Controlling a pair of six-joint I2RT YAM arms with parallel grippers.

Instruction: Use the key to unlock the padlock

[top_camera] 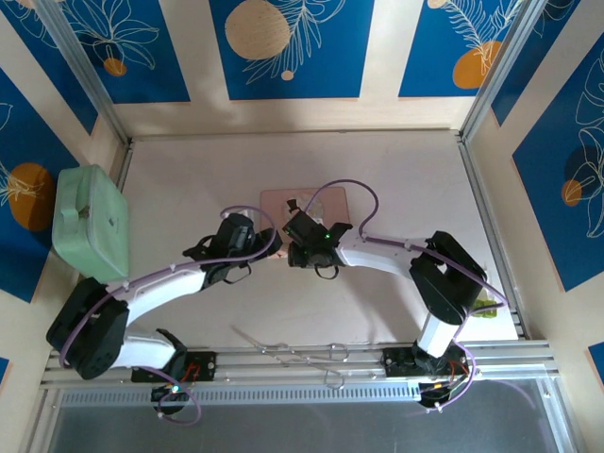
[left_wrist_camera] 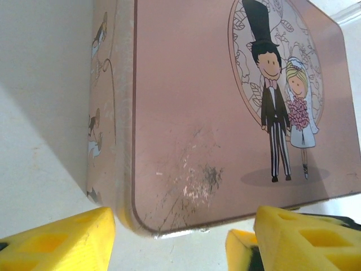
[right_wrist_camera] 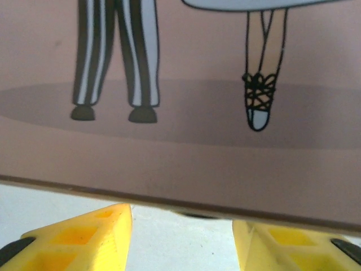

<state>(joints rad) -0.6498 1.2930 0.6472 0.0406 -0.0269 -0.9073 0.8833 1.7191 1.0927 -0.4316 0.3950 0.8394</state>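
I am hovering the right end effector point(right_wrist_camera: 180, 221), spread and empty, at the pink cartoon-printed tin box point(right_wrist_camera: 186, 164) mid-counter point(top_camera: 406, 179). The dark bit dead ahead under its near rim is probably the small silvery padlock point(right_wrist_camera: 194, 215). The left end effector point(left_wrist_camera: 183, 228), also spread, is hovering further aside.

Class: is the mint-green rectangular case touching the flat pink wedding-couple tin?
Apart. The top external view shows the mint-green rectangular case at the left side and the flat pink tin at mid-table, with bare tabletop between them.
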